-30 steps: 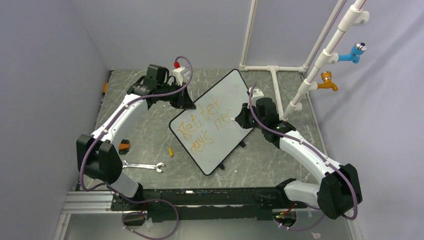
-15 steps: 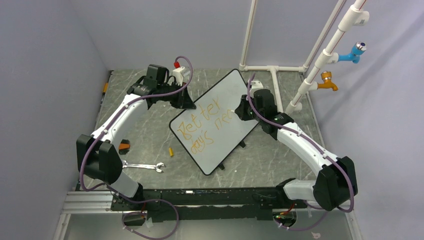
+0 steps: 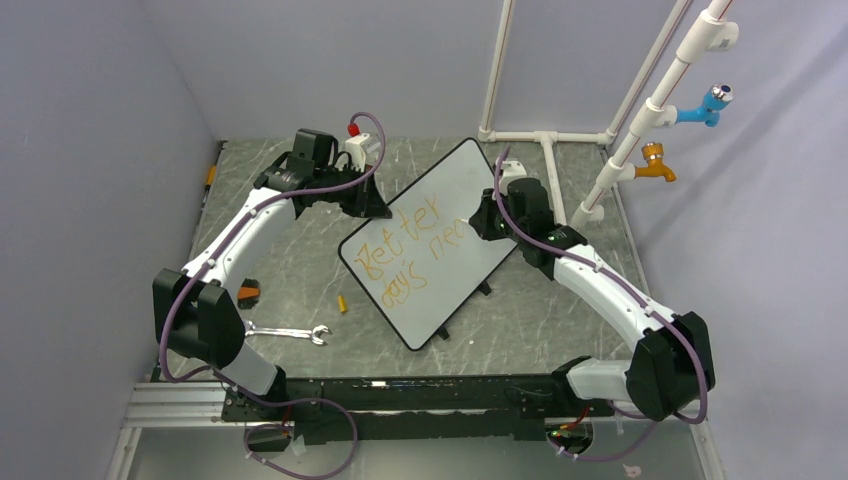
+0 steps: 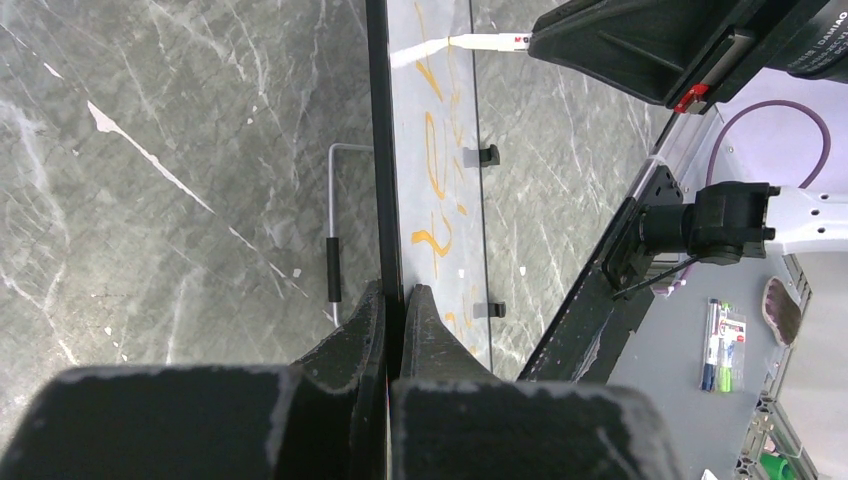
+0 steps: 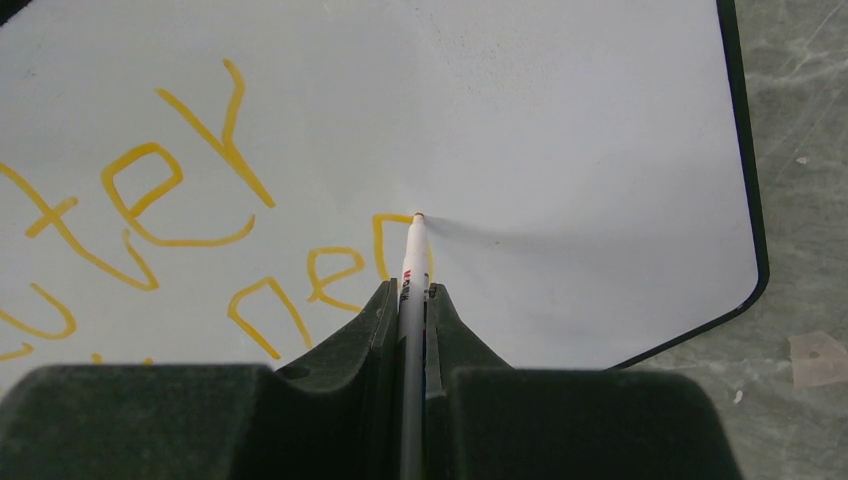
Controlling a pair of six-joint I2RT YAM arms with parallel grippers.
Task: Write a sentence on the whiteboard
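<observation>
loads of blank whiteboard past the lettering, left gripper clamped on its black edge, right gripper pinching marker, tip on board

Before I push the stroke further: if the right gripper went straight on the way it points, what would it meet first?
The whiteboard. The marker in the right gripper seems to have its tip on the board, at the last orange letter of the sentence; nothing else between.
</observation>
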